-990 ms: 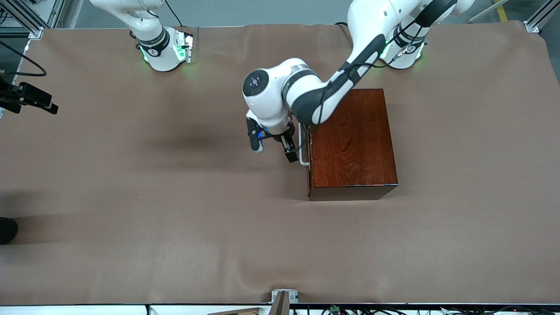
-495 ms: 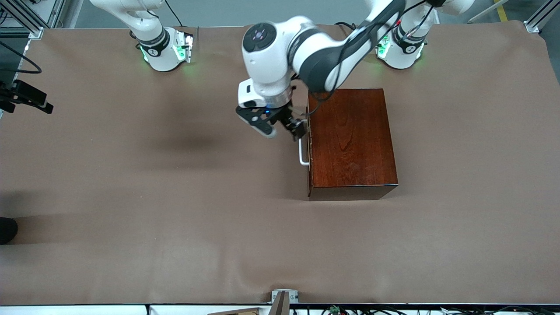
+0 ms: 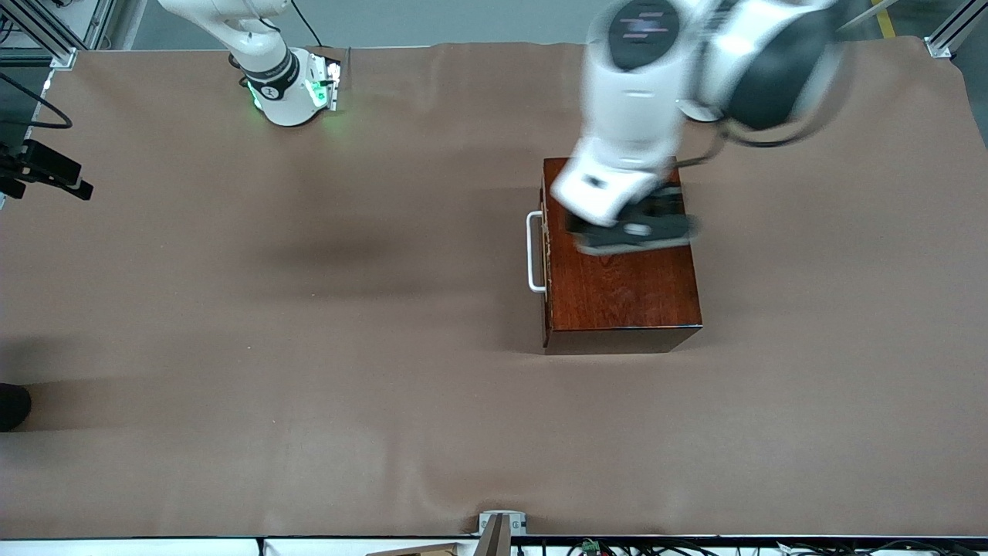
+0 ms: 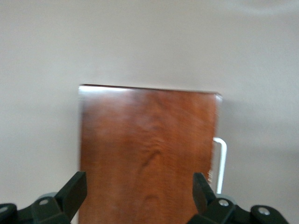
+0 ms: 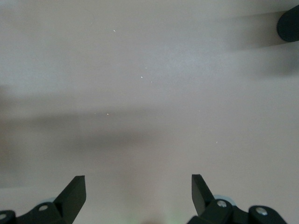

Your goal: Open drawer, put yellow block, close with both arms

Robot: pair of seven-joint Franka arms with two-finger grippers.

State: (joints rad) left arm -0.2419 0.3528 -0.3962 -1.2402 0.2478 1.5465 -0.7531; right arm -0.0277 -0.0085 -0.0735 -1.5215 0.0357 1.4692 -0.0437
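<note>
The brown tabletop (image 3: 309,401) is bare of task things near the front camera. Farther from it, toward the left arm's end, stands the reddish-brown box (image 3: 625,289). Its drawer (image 3: 546,251) sits shut flush in the box face, and the white handle (image 3: 532,252) sticks out toward the right arm's end with nothing touching it. The yellow block shows in no view, so I cannot say where it is; it may be inside the shut drawer.

The left gripper (image 3: 629,228) hangs over the top of the box, blurred by motion. In the left wrist view its jaws stand wide apart and hold nothing, with the box lid and handle below them. The right gripper (image 5: 138,193) shows at the far left edge of the front view; that arm waits. Its wrist view shows jaws spread open over bare tabletop.

By my judgement the task is at or past its end: the drawer is closed and the left arm is pulling clear. If the block is not inside, the next move calls for gripping the handle and drawing it straight out.

A second ago the left gripper was down beside the handle, in front of the drawer; half a second ago it was rising there; now it is up over the box.
</note>
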